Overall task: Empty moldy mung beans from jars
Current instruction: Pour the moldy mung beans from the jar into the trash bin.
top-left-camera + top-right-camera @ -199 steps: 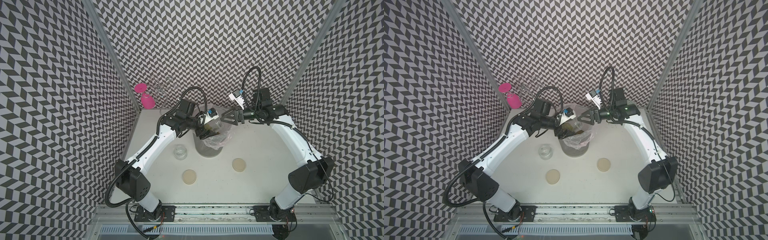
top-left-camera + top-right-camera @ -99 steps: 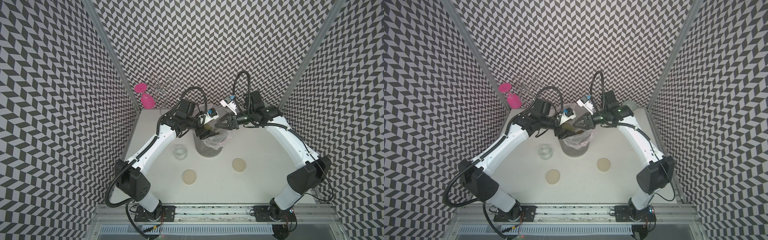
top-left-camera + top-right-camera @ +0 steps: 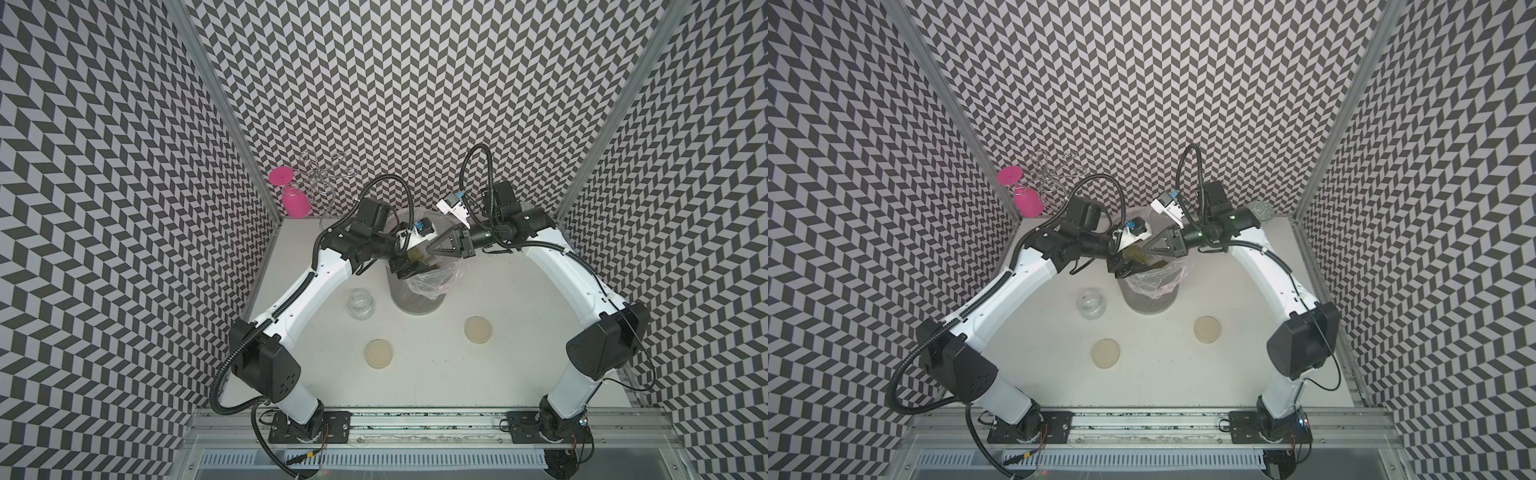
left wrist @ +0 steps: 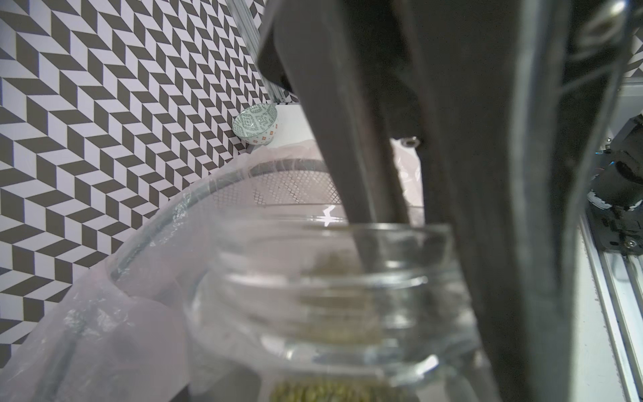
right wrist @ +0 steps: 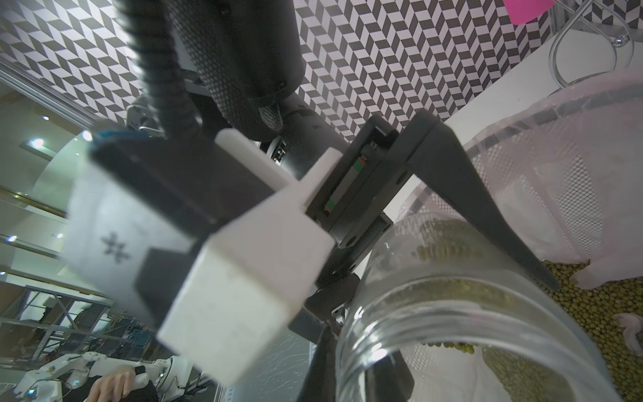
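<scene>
Above the lined bin (image 3: 415, 305), the left gripper (image 3: 409, 261) clamps a tilted jar (image 4: 330, 296) by its glass body. The jar's mouth faces the right gripper (image 3: 428, 250), whose jaws pinch the rim, one inside that mouth and one outside. Some moldy mung beans (image 5: 438, 243) sit inside the jar; more lie in the bin. On the tabletop (image 3: 415, 395) stand a second jar (image 3: 360, 304), empty, a cream lid (image 3: 378, 353) and another lid (image 3: 478, 329).

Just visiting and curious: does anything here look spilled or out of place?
No obvious spill on the table. Oddest: the right gripper pinches the rim of the tilted jar the left gripper holds over the bin; beans cling inside.
</scene>
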`<action>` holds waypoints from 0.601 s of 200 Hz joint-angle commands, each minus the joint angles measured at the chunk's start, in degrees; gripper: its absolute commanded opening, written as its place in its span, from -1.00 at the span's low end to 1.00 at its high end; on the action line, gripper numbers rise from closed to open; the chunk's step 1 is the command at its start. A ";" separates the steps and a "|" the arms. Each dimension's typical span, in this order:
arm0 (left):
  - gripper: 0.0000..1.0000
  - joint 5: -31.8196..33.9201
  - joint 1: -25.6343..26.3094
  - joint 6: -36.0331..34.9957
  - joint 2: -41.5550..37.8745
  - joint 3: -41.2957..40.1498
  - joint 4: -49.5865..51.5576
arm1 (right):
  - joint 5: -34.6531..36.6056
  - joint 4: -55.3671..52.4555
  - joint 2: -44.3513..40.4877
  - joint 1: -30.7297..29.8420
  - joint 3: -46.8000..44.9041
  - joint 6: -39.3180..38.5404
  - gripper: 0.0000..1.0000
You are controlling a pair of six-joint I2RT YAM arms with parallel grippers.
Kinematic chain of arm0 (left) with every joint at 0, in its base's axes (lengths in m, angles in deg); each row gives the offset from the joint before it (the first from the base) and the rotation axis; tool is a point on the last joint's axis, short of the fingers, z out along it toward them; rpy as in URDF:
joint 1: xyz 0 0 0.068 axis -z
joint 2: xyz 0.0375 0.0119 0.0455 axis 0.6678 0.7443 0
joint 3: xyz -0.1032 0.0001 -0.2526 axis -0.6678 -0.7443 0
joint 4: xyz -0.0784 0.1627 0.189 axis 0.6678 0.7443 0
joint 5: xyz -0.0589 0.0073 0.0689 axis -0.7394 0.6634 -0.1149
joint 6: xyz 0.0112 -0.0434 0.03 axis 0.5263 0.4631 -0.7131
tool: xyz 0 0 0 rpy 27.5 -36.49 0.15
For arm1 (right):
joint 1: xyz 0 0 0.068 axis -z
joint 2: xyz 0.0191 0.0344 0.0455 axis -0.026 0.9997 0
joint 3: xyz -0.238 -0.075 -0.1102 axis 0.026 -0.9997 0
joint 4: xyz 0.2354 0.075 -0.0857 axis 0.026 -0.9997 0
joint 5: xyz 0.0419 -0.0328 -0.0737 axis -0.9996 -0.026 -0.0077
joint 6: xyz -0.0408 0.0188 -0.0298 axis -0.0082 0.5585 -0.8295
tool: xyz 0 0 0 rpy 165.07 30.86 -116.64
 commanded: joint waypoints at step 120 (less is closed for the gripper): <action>1.00 7.50 0.90 7.28 -12.86 -3.14 -4.50 | -0.81 29.52 -4.19 3.81 -7.19 18.88 -1.00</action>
